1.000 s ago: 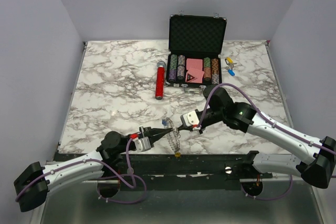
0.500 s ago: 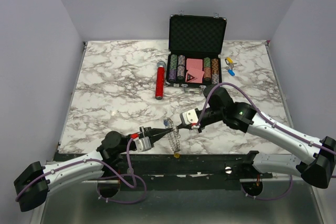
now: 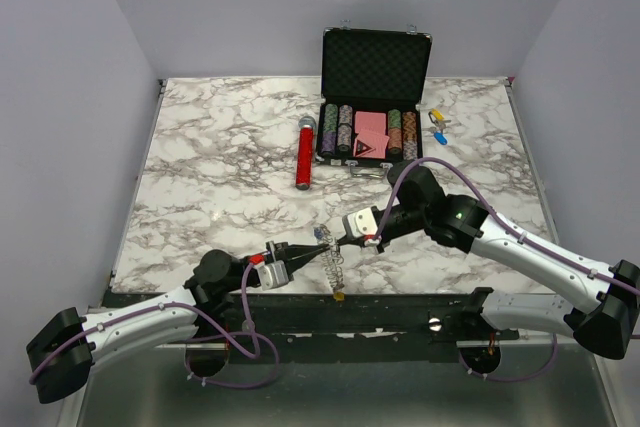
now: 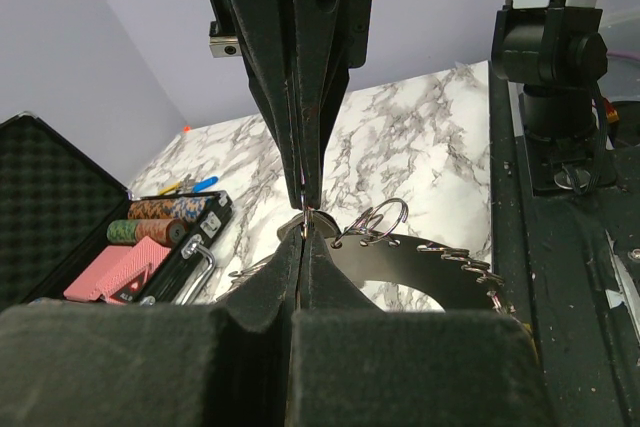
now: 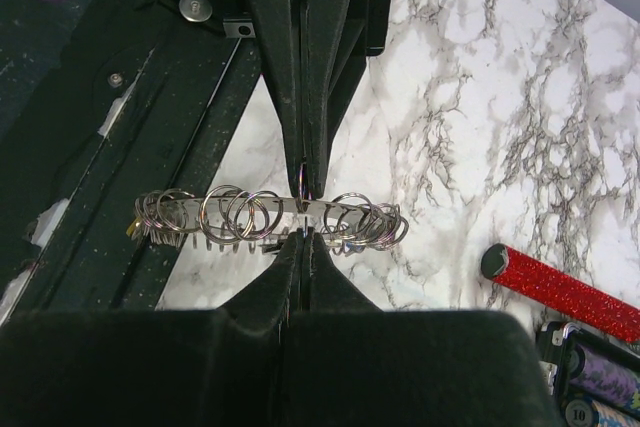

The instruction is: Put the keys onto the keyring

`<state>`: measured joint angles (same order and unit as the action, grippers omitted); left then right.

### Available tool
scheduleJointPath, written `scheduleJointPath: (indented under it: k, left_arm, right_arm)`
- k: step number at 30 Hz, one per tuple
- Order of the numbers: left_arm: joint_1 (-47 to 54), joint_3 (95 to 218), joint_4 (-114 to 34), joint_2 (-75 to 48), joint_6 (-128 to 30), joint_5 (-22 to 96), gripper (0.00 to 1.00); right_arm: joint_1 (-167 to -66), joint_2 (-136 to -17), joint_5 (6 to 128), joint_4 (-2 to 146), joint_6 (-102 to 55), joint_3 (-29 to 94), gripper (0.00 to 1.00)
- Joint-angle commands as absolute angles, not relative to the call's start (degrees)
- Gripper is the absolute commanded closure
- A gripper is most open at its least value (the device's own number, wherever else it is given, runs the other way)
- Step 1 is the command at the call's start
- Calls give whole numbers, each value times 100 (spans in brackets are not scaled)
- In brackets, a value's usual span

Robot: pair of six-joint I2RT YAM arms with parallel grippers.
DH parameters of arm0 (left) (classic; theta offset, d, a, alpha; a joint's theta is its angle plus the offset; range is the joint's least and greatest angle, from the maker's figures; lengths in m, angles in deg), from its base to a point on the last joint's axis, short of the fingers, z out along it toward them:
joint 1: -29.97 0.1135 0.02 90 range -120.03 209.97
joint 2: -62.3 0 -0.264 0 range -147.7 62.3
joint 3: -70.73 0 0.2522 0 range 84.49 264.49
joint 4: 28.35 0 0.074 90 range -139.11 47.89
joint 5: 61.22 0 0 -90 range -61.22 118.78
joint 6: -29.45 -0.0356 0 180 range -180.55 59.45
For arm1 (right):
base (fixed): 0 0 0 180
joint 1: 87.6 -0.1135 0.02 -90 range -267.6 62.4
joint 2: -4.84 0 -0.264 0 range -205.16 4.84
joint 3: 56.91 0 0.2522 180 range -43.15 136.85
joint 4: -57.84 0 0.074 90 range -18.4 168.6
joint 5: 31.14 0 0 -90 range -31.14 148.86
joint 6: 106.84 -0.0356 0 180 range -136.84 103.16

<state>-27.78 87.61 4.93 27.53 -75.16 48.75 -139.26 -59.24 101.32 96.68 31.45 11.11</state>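
From above, lower centre: finds left end effector [image 3: 303,250] and right end effector [image 3: 334,242] tip to tip, both pressed together, pinching the keyring [image 3: 335,267], lifted over the worktop's [image 3: 200,167] near edge.

Left wrist: puts the ring right of centre.

Right wrist: shows the same pinch mid-frame.

Looks like mid-threading; next calls for parting the ring's split steadily.

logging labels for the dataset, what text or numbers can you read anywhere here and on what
No text reads clearly in any view.
On the black card in the case: a red triangle sign, any print too small to read.
On the chips: face marks blurred.
On the tags, blue and yellow: too small to read.
On the keyring: no writing shows.
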Motion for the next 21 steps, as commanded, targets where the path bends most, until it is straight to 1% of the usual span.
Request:
scheduleJointPath:
  k: [1,21]
  left_arm:
    - [-2760,8554,684,2784,-7584,4856,100]
    - [-2760,8555,684,2749,-7567,4882,100]
  right_arm:
    - [-13954,-5888,10202,9753,3229,1134,100]
    - [-13954,-5888,10246,9762,3255,1160,100]
